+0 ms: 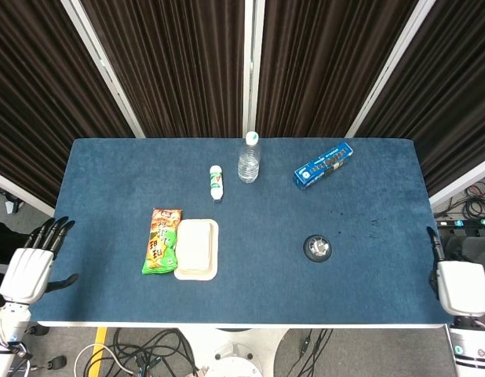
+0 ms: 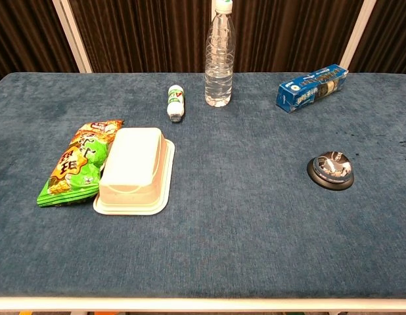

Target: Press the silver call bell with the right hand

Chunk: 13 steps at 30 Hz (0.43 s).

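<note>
The silver call bell (image 1: 317, 248) on its black base stands alone on the right half of the blue table, and the chest view shows the same bell (image 2: 330, 170) with nothing touching it. My right hand (image 1: 461, 284) hangs off the table's right edge, well to the right of the bell and nearer me. It holds nothing: one dark finger points forward, and the others do not show past its white back. My left hand (image 1: 30, 267) sits beyond the table's left front corner, fingers spread and empty. Neither hand appears in the chest view.
A green snack bag (image 1: 161, 239) lies beside a white lidded tray (image 1: 196, 249) on the left half. At the back are a small white bottle (image 1: 216, 182), a clear water bottle (image 1: 249, 158) and a blue box (image 1: 323, 164).
</note>
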Motion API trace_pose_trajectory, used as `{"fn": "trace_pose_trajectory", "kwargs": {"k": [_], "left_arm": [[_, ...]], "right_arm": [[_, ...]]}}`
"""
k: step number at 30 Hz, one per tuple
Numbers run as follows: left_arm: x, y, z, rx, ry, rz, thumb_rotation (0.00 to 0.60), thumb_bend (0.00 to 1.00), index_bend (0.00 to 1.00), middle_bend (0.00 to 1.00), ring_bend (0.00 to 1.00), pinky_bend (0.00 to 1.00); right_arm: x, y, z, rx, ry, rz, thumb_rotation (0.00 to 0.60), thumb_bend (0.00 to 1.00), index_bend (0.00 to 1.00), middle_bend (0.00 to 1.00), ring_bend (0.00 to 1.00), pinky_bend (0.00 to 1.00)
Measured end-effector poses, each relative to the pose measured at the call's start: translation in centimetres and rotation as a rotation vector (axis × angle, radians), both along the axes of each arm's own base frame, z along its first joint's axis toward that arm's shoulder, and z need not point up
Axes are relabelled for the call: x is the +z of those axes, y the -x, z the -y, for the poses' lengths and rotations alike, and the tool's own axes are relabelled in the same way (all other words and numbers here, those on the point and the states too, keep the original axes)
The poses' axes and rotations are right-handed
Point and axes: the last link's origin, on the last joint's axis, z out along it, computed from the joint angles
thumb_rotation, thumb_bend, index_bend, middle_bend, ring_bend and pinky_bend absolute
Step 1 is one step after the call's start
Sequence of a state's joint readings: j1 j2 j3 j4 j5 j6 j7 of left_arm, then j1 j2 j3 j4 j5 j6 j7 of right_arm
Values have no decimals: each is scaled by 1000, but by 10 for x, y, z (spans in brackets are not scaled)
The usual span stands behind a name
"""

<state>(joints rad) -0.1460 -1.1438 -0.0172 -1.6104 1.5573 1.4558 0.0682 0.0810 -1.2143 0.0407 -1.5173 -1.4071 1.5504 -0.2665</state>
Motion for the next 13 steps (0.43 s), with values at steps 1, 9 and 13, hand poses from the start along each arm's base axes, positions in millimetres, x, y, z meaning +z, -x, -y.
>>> {"fn": "trace_pose_trajectory", "kwargs": {"k": [1,9,13], "left_arm": [[0,0,0,0,0,0,600,20,66,36,0,155],[-1,-1,0,-3,-4,1,600,20,66,36,0,155],[-1,-1,1,-4,-8,2,600,20,66,36,0,154]], "right_arm": [[2,4,-1,-17,10,8,600,18,0,0,0,0],[16,16,-3,21,79,162,600,0,0,0,0,0],[16,16,-3,27,73,155,600,0,0,0,0,0]]}}
